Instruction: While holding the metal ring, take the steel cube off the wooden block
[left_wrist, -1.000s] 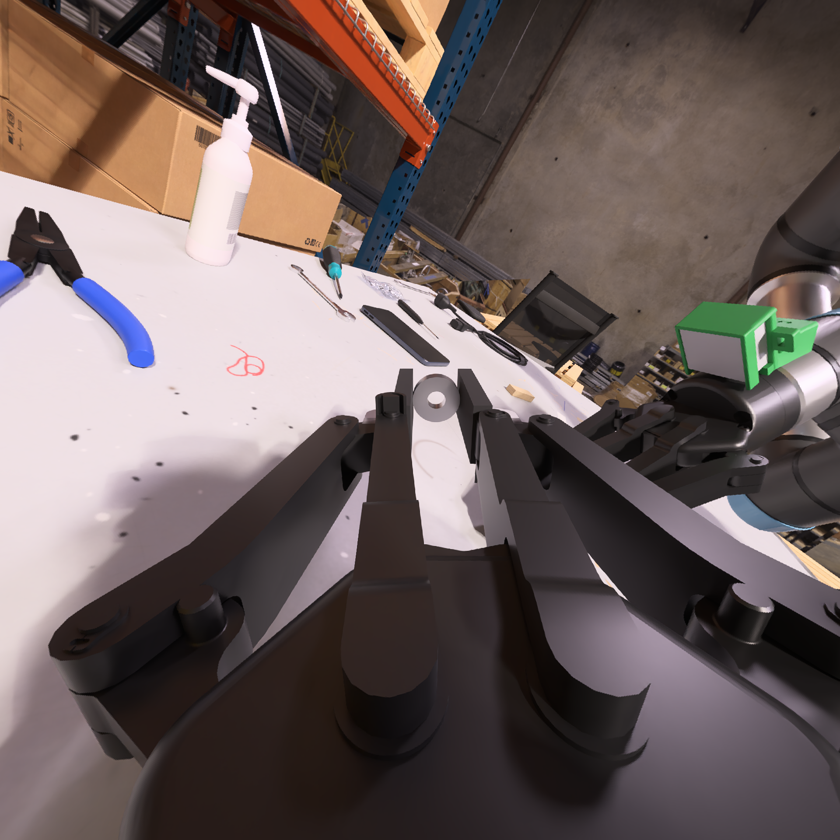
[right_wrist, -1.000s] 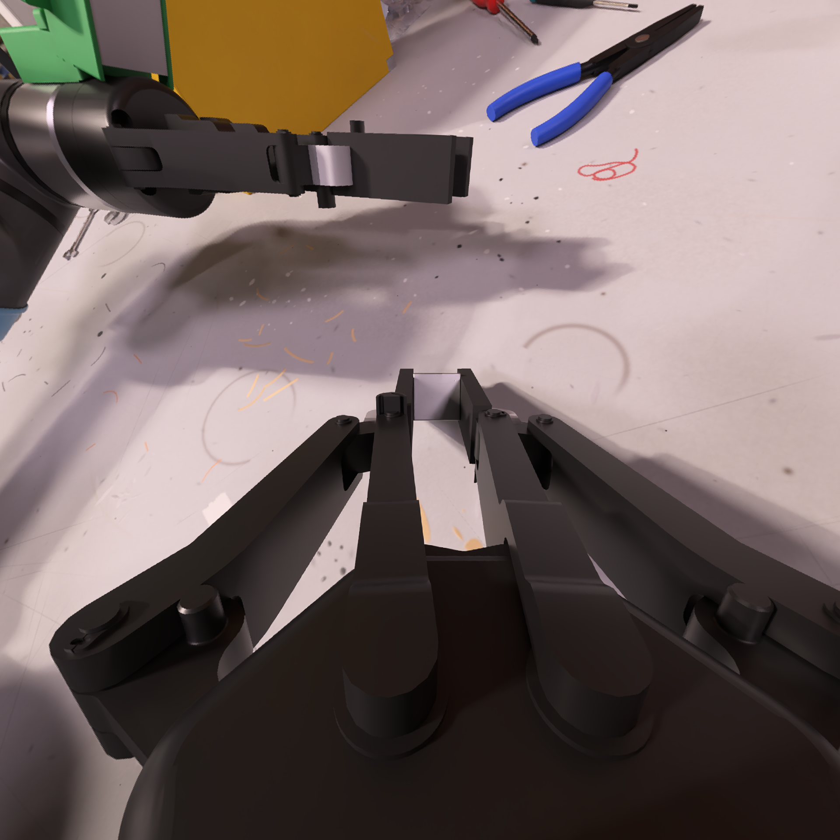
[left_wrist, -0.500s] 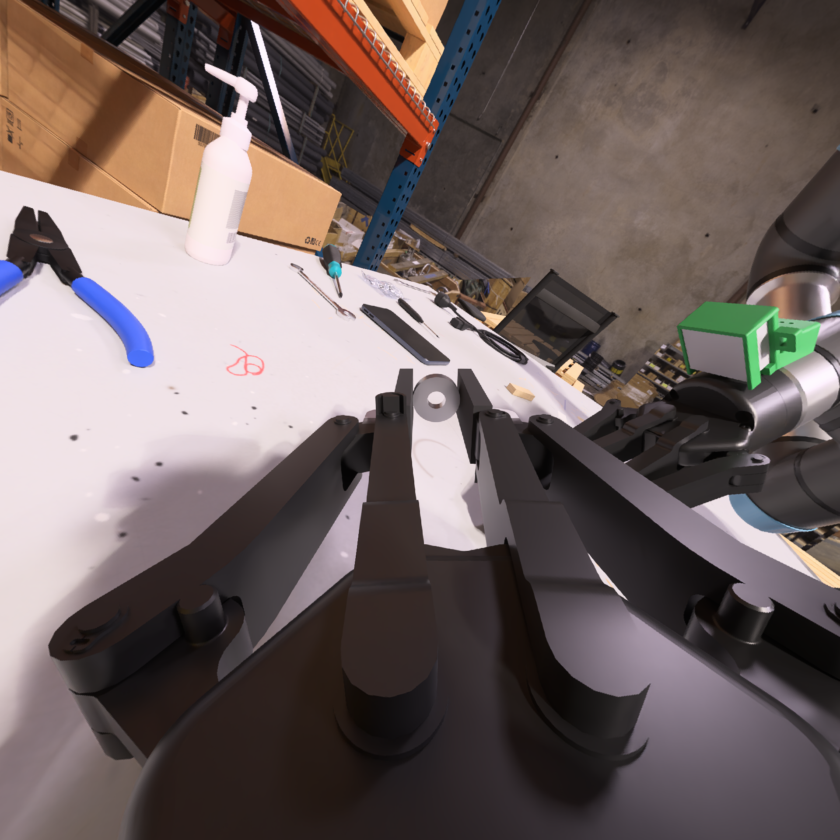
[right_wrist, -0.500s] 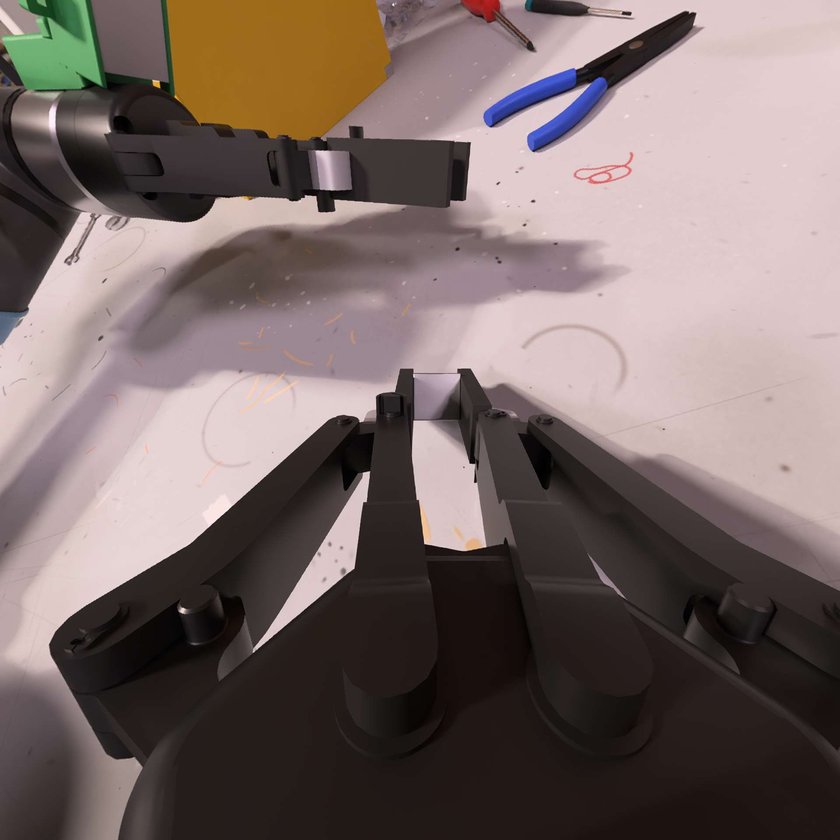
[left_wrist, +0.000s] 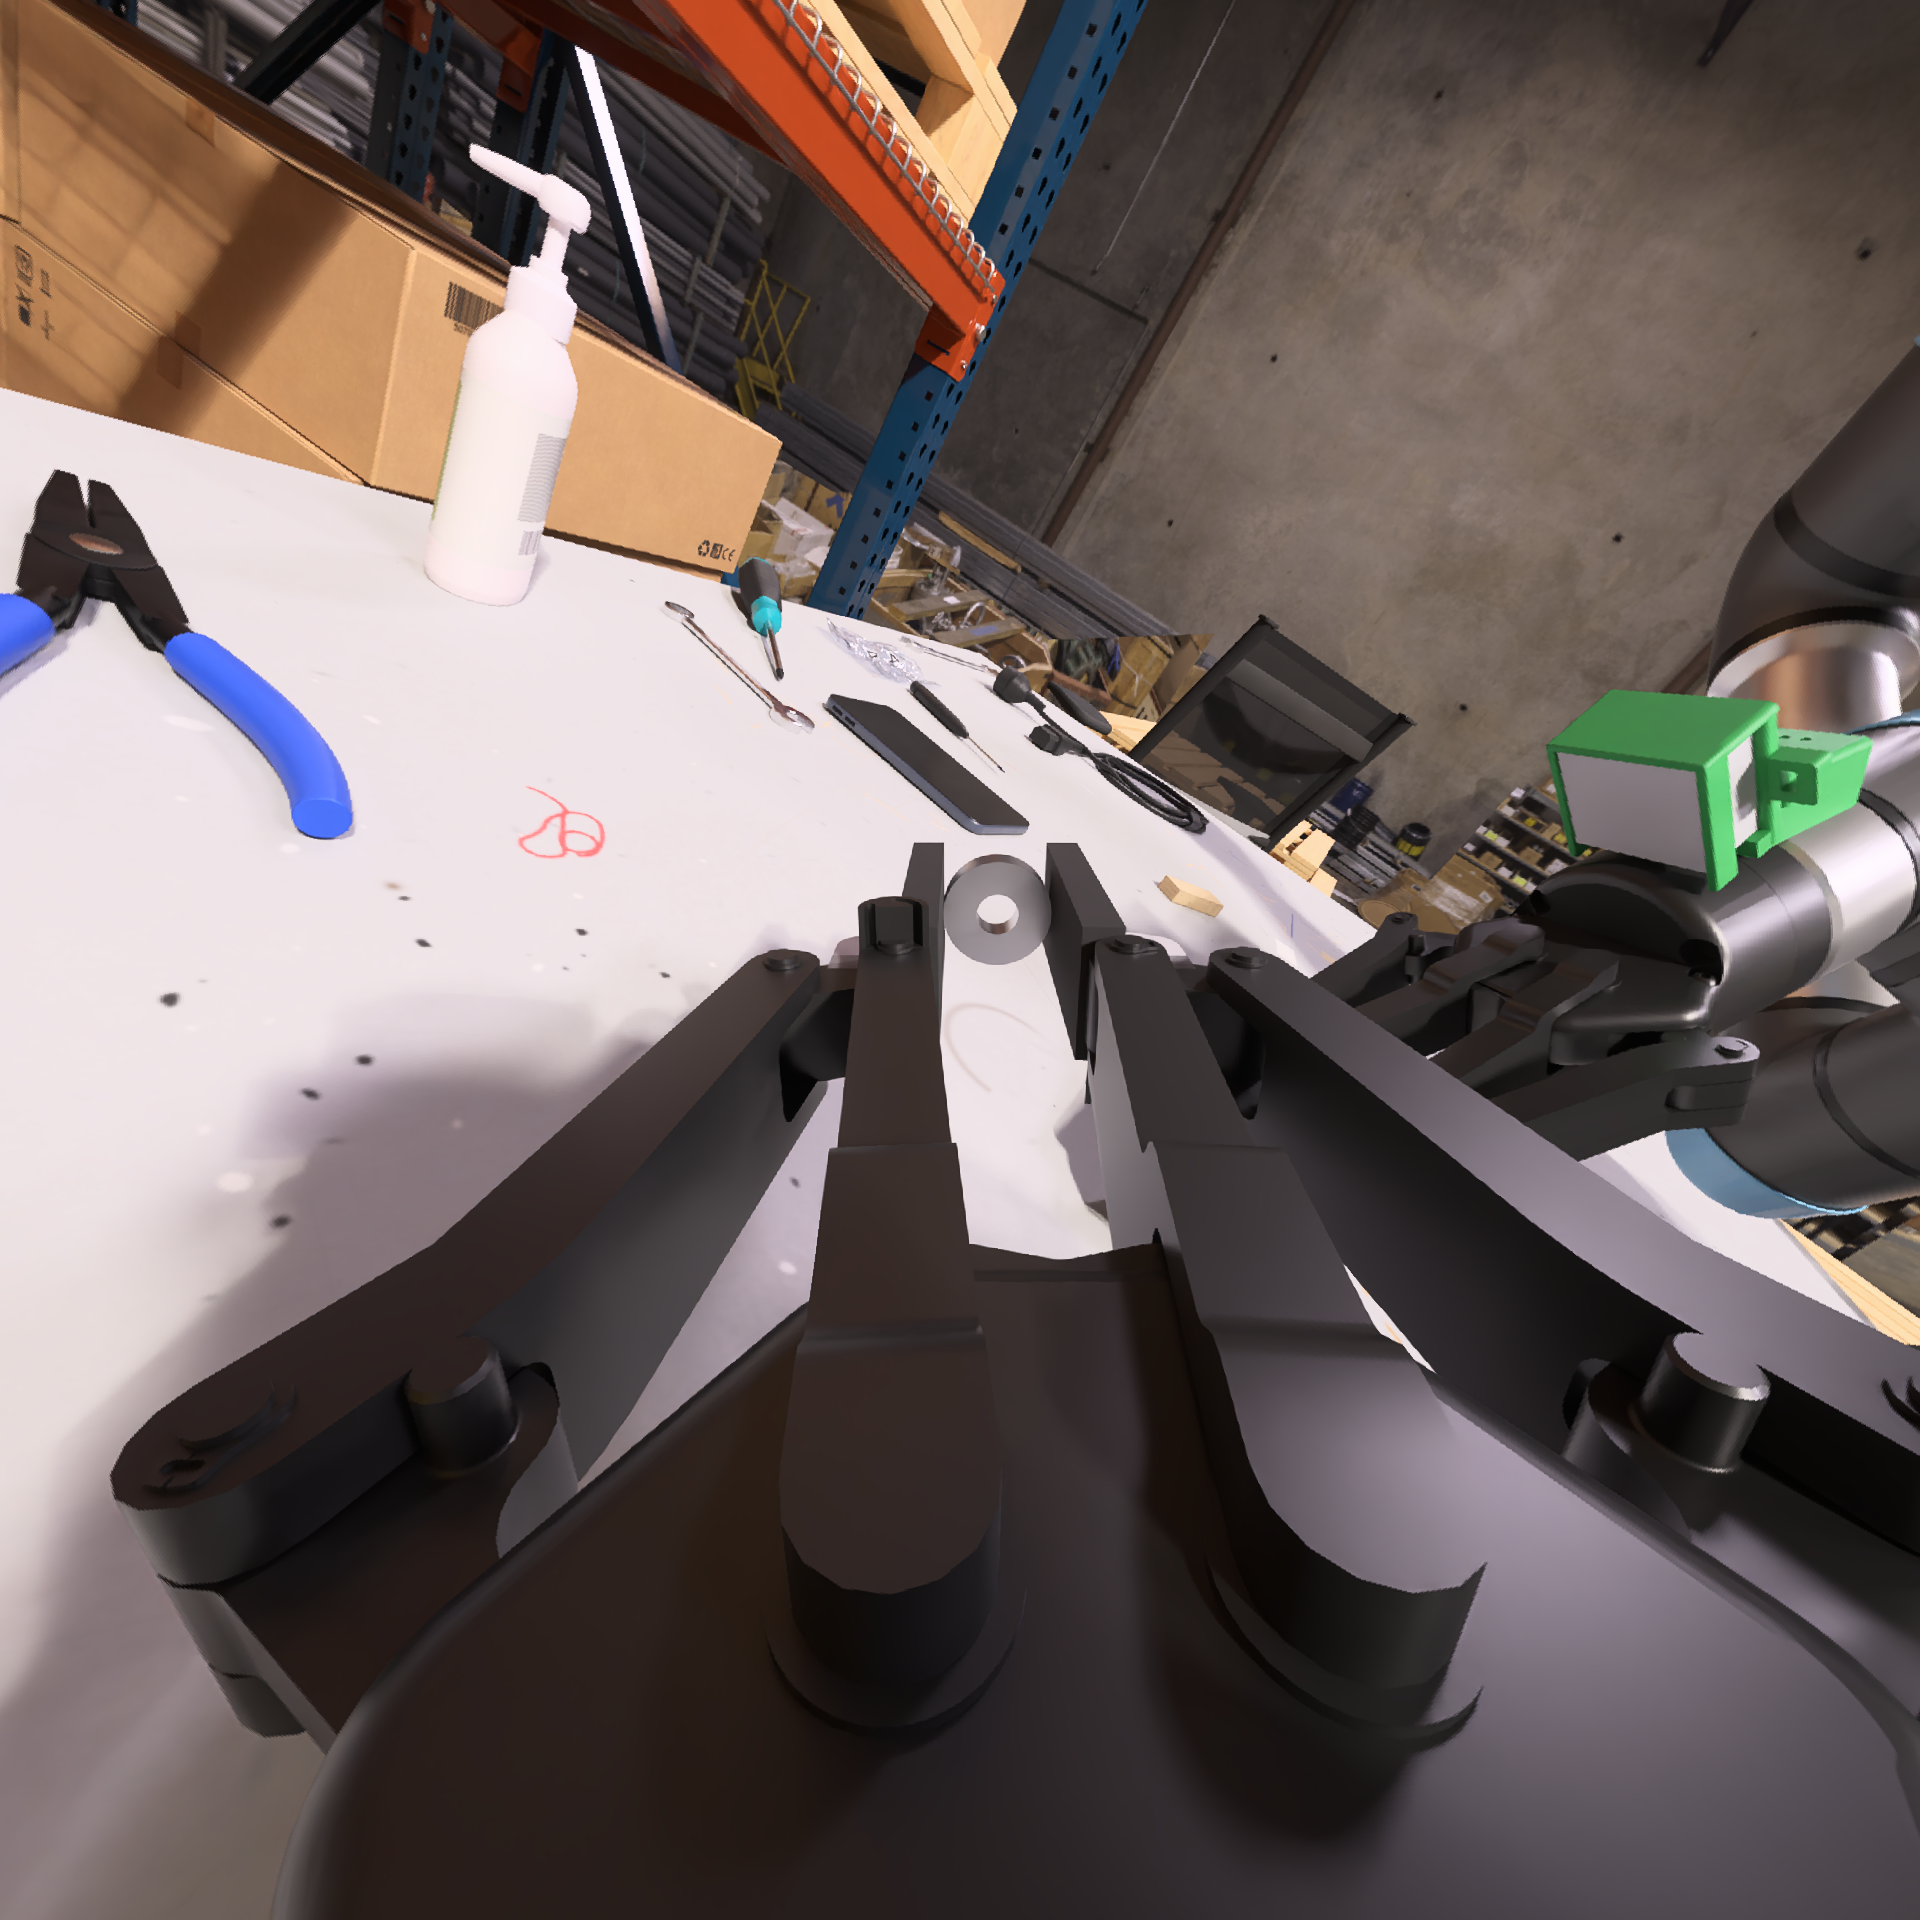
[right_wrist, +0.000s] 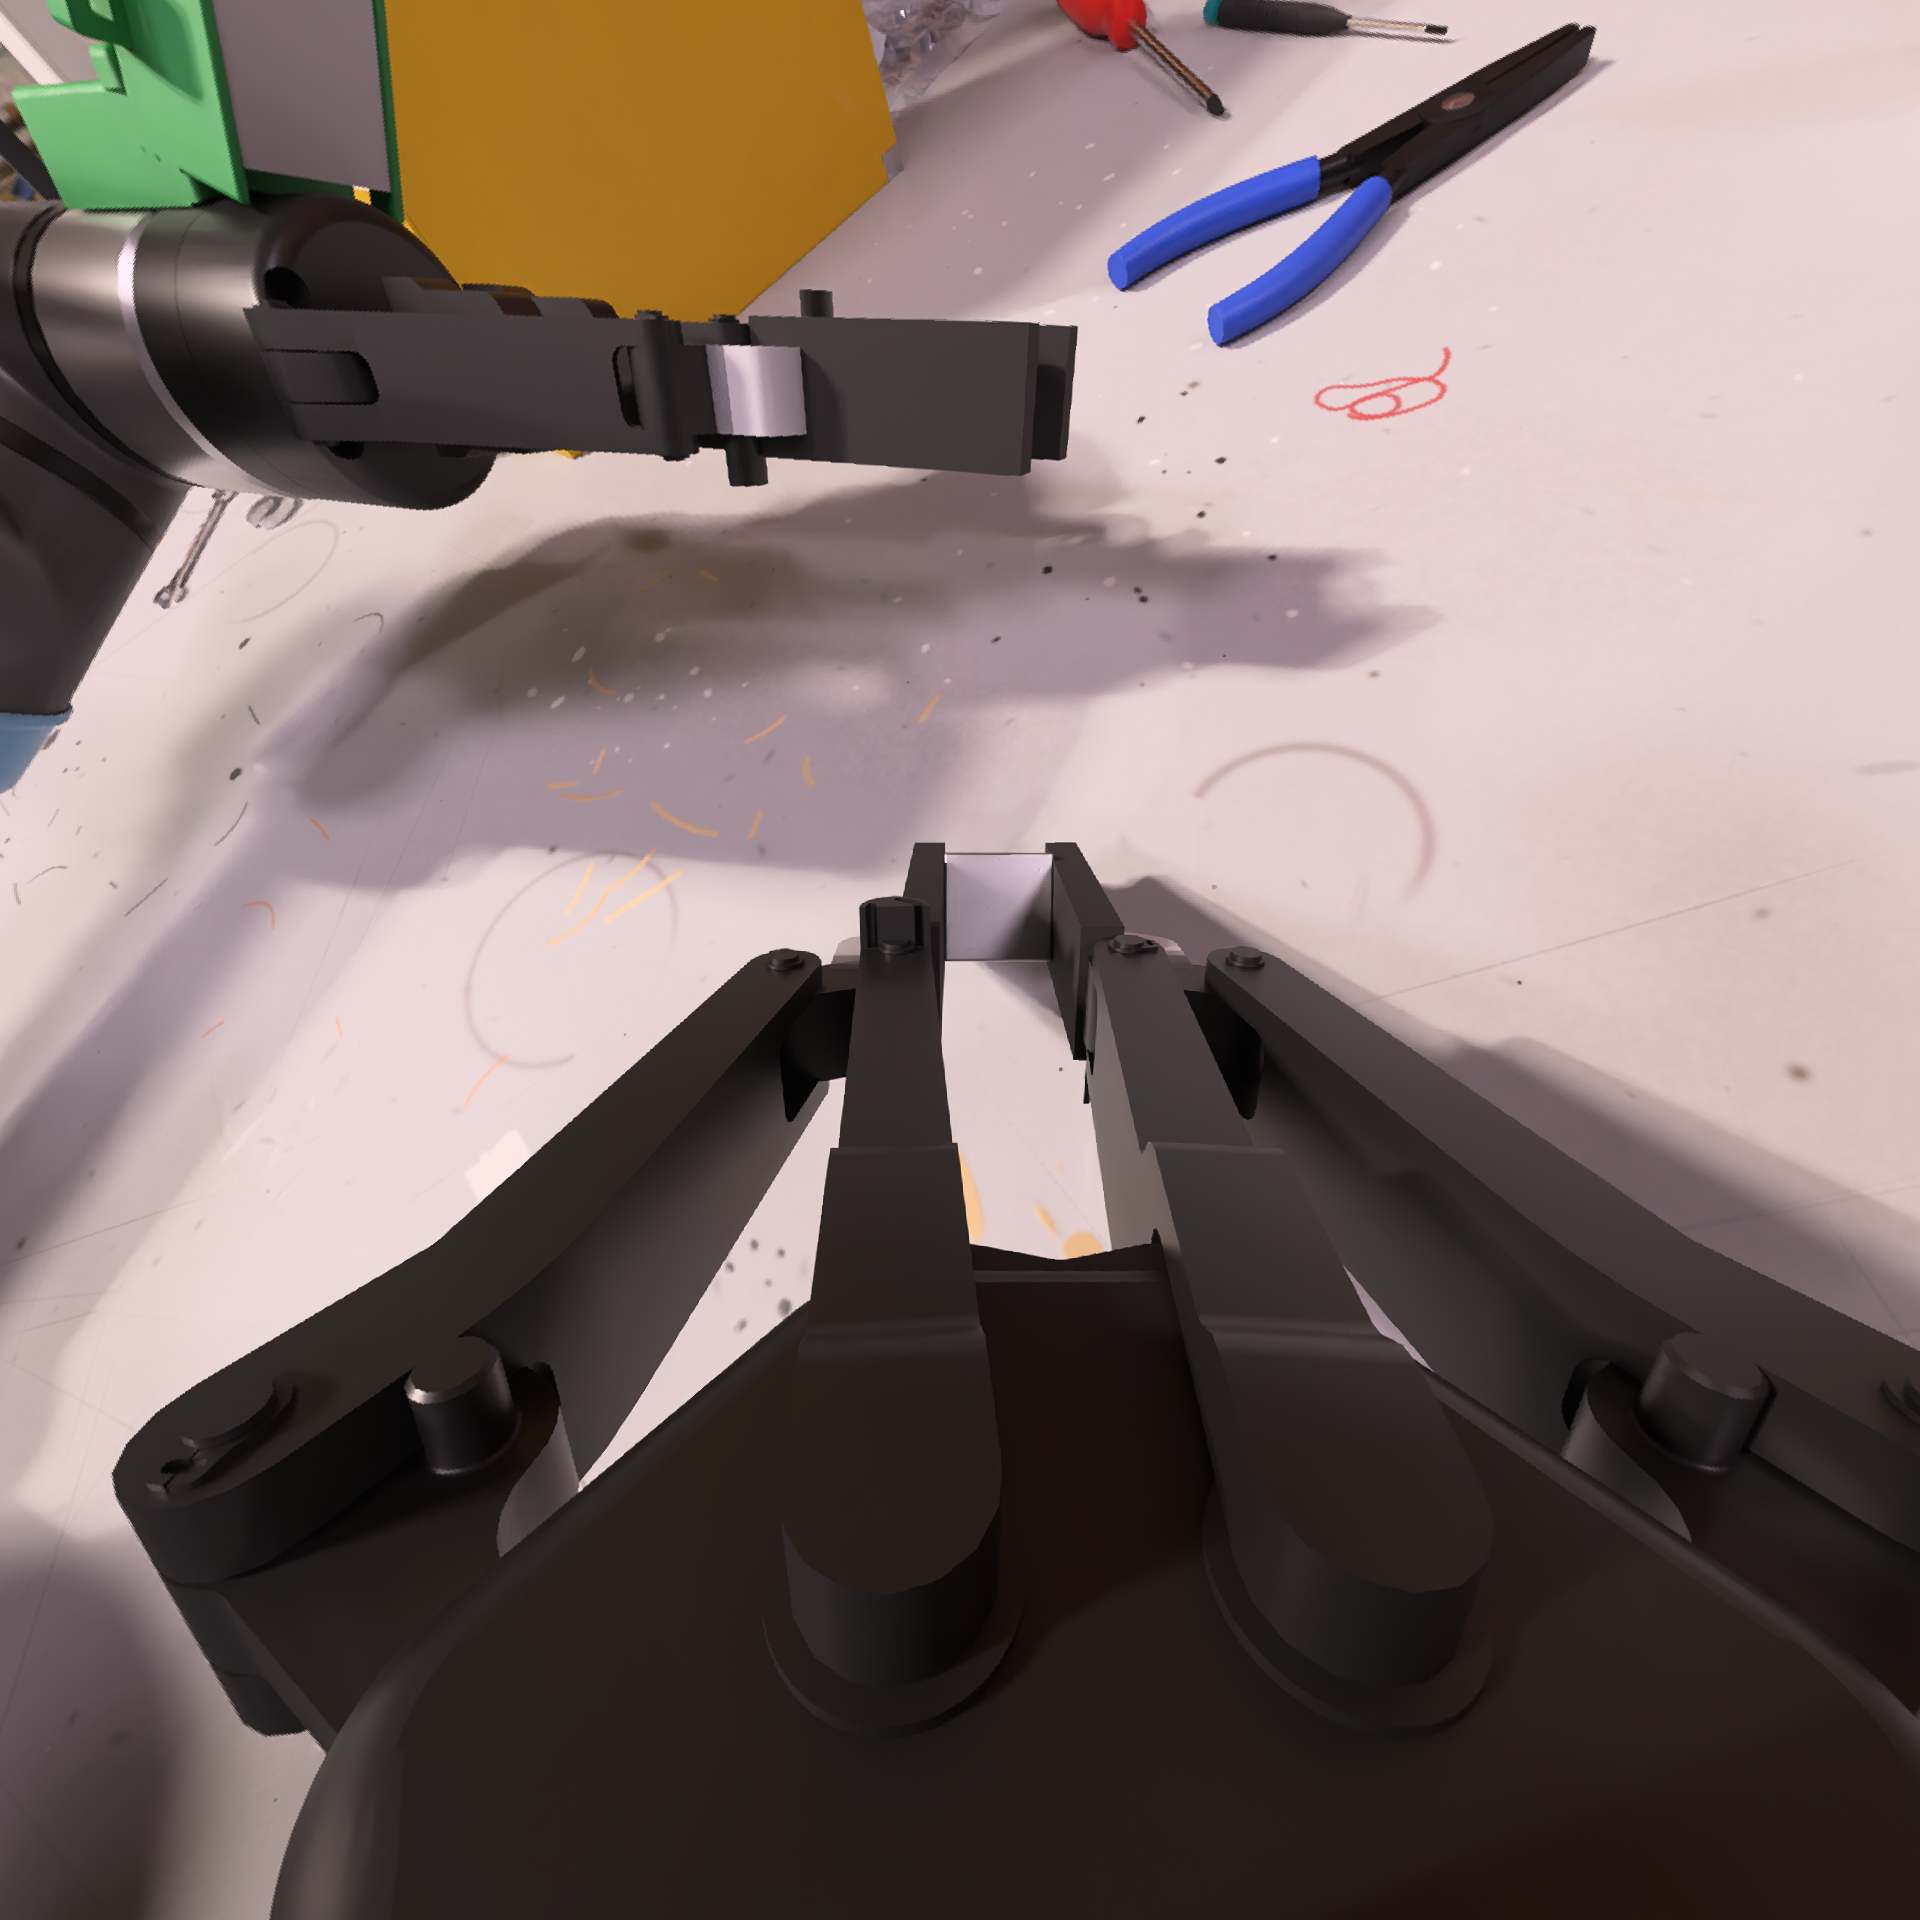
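The left gripper (left_wrist: 995, 914) is closed on the ring (left_wrist: 995, 909), held clear above the table (left_wrist: 416, 935). The right gripper (right_wrist: 995, 904) pinches the cube (right_wrist: 995, 904) between its fingertips — off the block (left_wrist: 1188, 894), which lies just beyond the ring. Pliers (right_wrist: 1340, 187) lie farther off.

A white pump bottle (left_wrist: 506, 416) stands on the table (left_wrist: 312, 987) before cardboard boxes (left_wrist: 270, 312). Blue-handled pliers (left_wrist: 177, 644) lie at the left, near a red scribble (left_wrist: 561, 829). Farther back lie a wrench (left_wrist: 740, 665), a screwdriver (left_wrist: 764, 615), a dark phone (left_wrist: 925, 764) and a black cable (left_wrist: 1132, 779).
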